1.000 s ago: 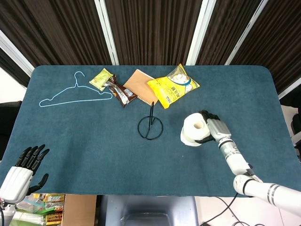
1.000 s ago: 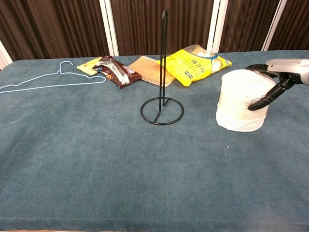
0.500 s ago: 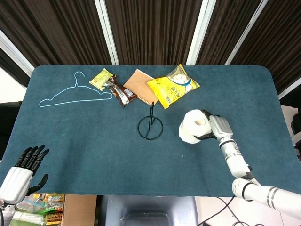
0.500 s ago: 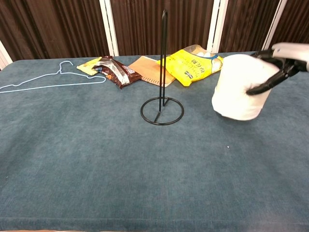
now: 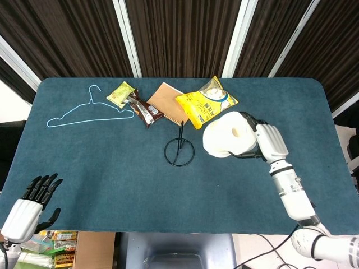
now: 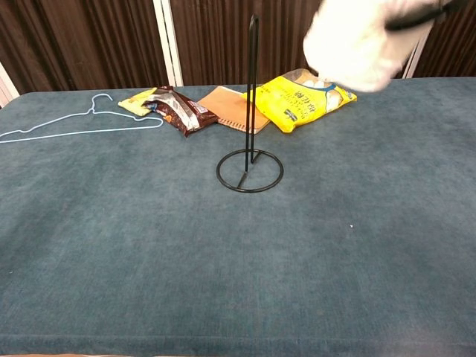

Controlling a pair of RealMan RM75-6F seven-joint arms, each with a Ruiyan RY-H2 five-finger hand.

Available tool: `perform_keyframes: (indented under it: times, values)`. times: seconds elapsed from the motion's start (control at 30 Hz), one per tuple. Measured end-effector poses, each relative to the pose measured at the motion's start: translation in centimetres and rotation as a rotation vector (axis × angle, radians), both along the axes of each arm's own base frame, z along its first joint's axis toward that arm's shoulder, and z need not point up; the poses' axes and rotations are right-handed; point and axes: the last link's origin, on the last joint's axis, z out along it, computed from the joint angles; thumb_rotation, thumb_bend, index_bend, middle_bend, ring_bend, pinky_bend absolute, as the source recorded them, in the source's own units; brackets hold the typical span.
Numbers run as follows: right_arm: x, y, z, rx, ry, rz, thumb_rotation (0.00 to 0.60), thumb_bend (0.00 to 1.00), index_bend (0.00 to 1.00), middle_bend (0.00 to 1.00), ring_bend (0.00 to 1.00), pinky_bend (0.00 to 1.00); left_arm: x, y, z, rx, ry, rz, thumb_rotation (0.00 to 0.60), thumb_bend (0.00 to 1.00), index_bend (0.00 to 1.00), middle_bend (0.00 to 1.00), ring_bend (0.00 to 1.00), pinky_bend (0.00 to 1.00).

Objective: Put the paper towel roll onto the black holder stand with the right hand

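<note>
Paper towel roll (image 5: pixel 227 134) hangs gripped in the right hand (image 5: pixel 269 143), just right of the black holder stand (image 5: pixel 179 147); a misaligned core could topple its rod

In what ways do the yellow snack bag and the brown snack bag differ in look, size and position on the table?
The yellow snack bag is bright yellow and clearly larger; the brown snack bag is dark brown and narrow. The yellow one lies right of the tan notebook and overlaps its edge; the brown one lies on the notebook's left, beside the green packet. Both lie flat on the table, behind the black holder stand.
</note>
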Motion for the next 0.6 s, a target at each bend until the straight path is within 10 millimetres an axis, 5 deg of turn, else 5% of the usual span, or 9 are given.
perform_keyframes:
  times: [0.3,0.6]
  values:
    - [5.6,-0.9,1.8,-0.068,0.073,0.059,0.600,0.31,0.78,0.58,0.50,0.38,-0.2,0.3,0.1,0.004,-0.005,0.015,0.600,0.43,0.00,0.01,0.00,0.09]
    - [11.5,-1.8,0.5,-0.071,0.113,0.071,0.600,0.31,0.78,0.58,0.50,0.39,-0.4,0.5,0.3,0.009,-0.005,0.027,0.600,0.43,0.00,0.01,0.00,0.09]
